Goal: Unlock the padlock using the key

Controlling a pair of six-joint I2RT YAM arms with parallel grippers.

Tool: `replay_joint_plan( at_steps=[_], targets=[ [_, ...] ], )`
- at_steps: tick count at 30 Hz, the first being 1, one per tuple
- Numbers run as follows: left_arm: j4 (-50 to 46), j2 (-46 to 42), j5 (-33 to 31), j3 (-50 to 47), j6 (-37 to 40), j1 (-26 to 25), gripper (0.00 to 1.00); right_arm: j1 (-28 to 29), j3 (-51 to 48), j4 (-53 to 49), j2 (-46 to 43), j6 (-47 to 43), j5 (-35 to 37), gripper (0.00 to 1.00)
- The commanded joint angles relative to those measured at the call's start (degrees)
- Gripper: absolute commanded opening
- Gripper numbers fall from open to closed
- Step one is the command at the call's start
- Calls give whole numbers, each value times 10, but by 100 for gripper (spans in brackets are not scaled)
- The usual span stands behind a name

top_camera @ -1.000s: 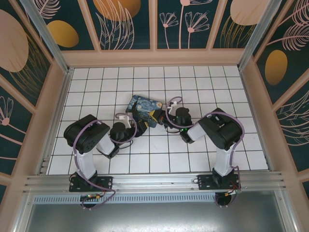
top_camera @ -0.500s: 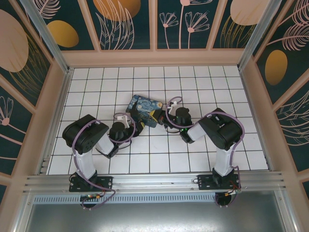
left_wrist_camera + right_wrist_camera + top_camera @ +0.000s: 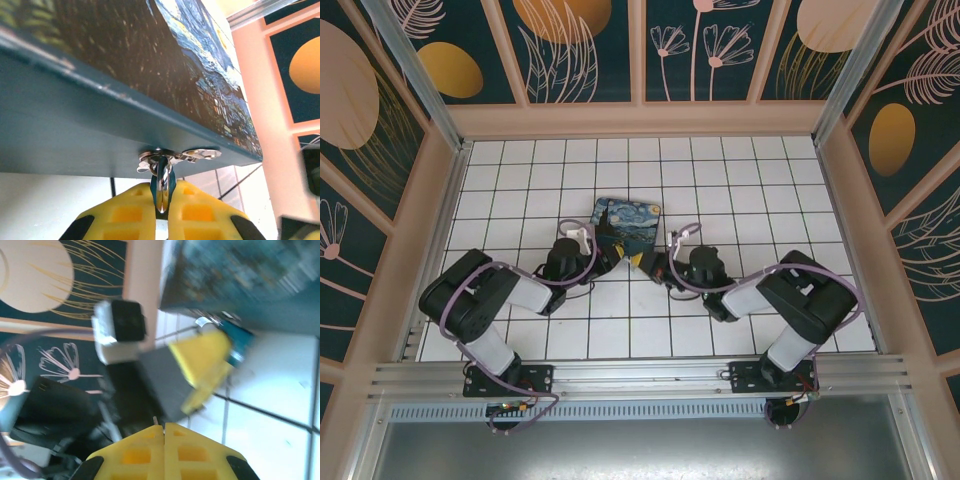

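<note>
The padlock (image 3: 169, 180) sits clamped in my left pincer's (image 3: 161, 199) fingertips, right at the painted box's (image 3: 100, 135) blue edge; my right pincer (image 3: 164, 430), fingers pressed together, hangs near.

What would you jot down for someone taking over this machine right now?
Left fingers: shut on the padlock, which hangs from the latch on the front edge of the painted box.
Right fingers: shut on what looks like the key, a thin sliver poking out at their tips, not yet touching the padlock.
Done: both pieces are gripped.
Left: bring the key to the keyhole, push it in, turn it, and free the shackle.
</note>
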Motion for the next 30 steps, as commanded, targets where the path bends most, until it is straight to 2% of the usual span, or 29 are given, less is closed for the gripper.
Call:
replay_joint_plan(
  at_steps=[1,6,11,19,30],
  targets=[
    [-21,-26,34,11,-32,5,0,21,-35,67,17,17,48,0],
    [-18,-41,55,7,-68,5,0,26,-62,140,61,57,73,0],
    [11,-50,62,-7,-114,6,0,29,-53,167,94,88,86,0],
    [62,-59,54,-38,-174,6,0,41,-35,168,106,119,124,0],
    [80,-66,49,-51,-199,5,0,44,-5,147,119,126,134,0]
  ],
)
